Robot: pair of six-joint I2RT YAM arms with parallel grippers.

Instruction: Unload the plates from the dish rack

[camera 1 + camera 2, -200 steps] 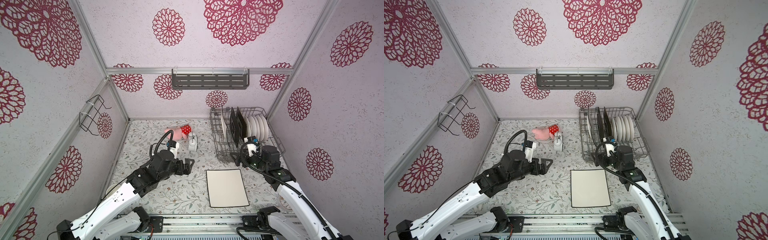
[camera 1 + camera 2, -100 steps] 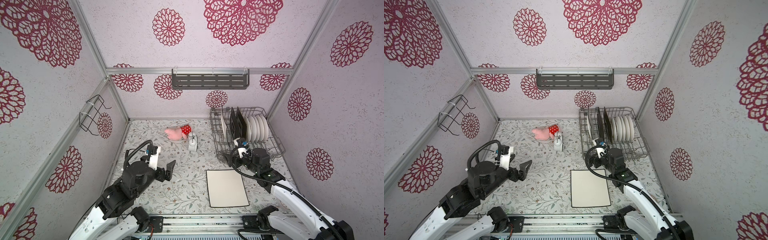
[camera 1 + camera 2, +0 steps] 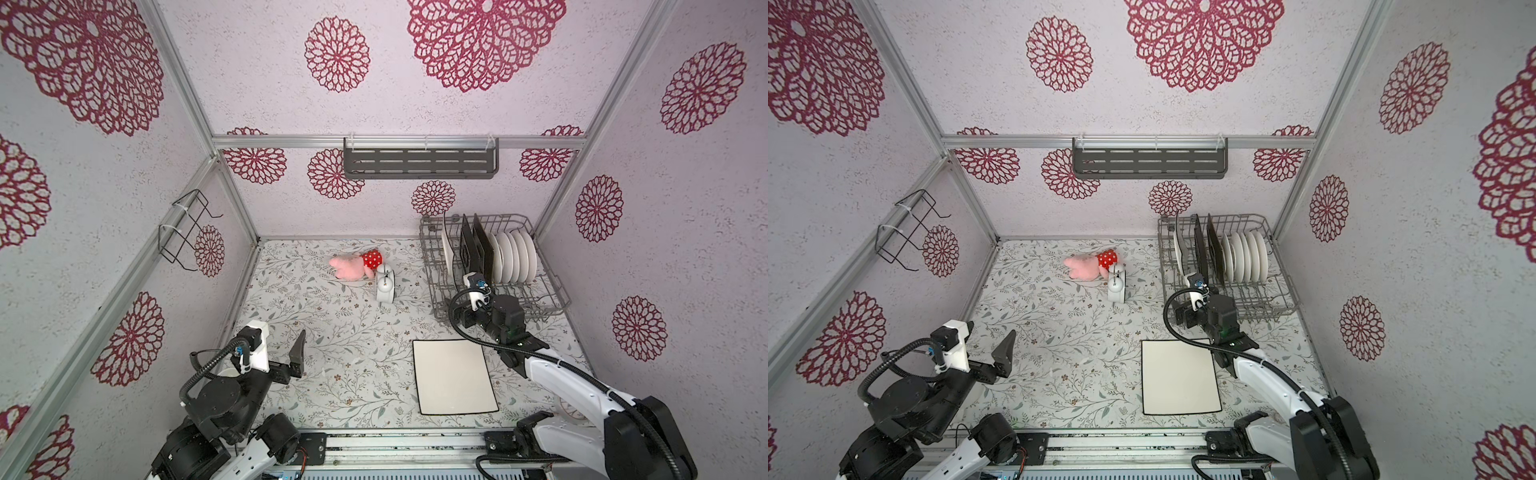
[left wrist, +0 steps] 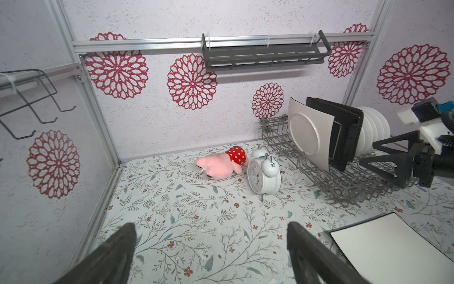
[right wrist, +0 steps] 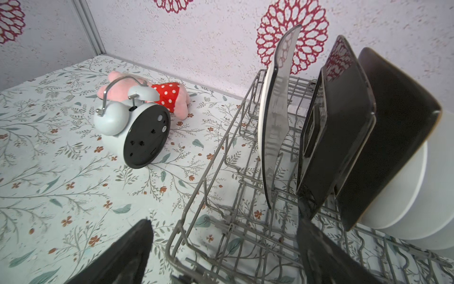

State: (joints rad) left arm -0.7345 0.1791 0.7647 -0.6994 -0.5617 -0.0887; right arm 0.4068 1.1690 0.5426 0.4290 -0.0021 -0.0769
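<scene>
Plates (image 3: 494,257) stand on edge in the wire rack (image 3: 540,299) at far right; one white plate (image 3: 455,376) lies flat on the mat. Left gripper (image 4: 211,248) is spread, empty, well apart. Right gripper (image 5: 221,248), spread at the rack's near edge, could slip on glossy glaze or snag tines.

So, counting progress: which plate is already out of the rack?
The white black-rimmed rectangular plate, lying flat on the table; the others stand upright in the dish rack.
</scene>
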